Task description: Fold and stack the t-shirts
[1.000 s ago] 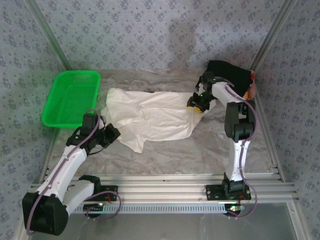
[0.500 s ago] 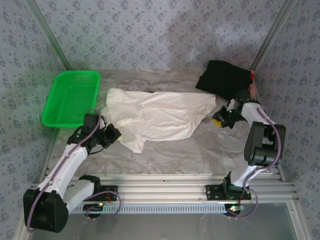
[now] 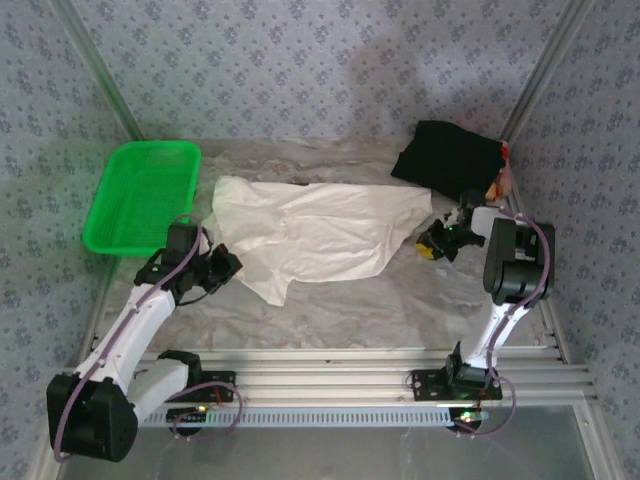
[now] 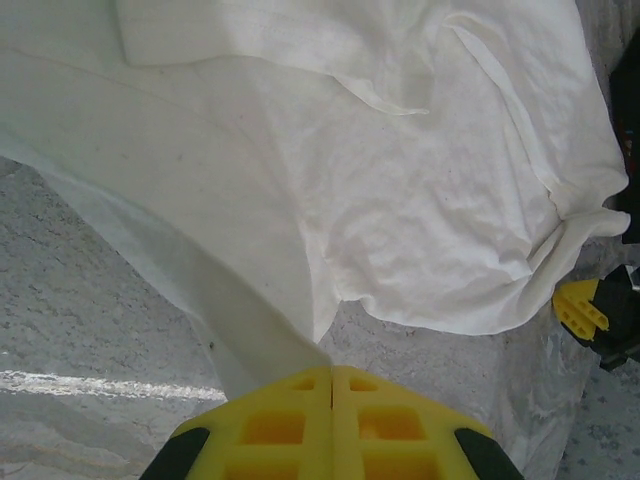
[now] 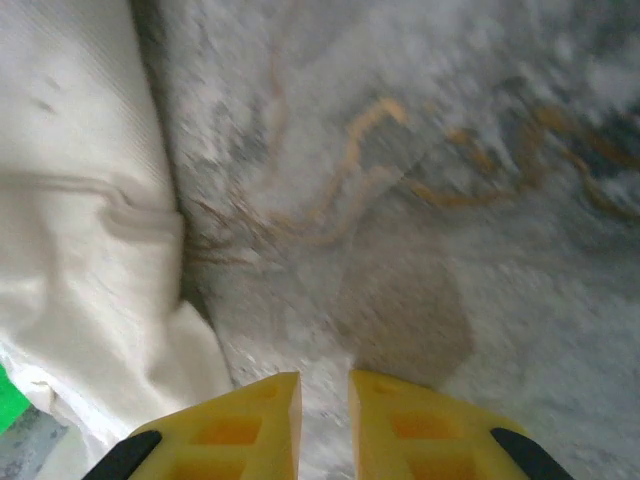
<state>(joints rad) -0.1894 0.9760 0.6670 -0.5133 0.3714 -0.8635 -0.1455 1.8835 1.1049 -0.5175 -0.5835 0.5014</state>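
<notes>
Right end effector (image 5: pixel 324 385), part shut and empty, has backed right off the white shirt (image 3: pixel 320 230); left end effector (image 4: pixel 332 375) pinches its near-left corner. Shirt's spread, so you fold next.

**Three cameras, one table**

The top camera is looking down from above and behind the arm bases, taking in the whole table (image 3: pixel 400 300). The left wrist camera is looking past the left gripper (image 4: pixel 332 385) at the bottom of the frame, close over the white shirt (image 4: pixel 350 180). The right wrist camera is sitting nearer still to the tabletop, with the right gripper (image 5: pixel 325 385) at the bottom edge. Both wrist views are sharing the shirt with the top view. The left wrist view is also catching the right gripper at its right edge.
</notes>
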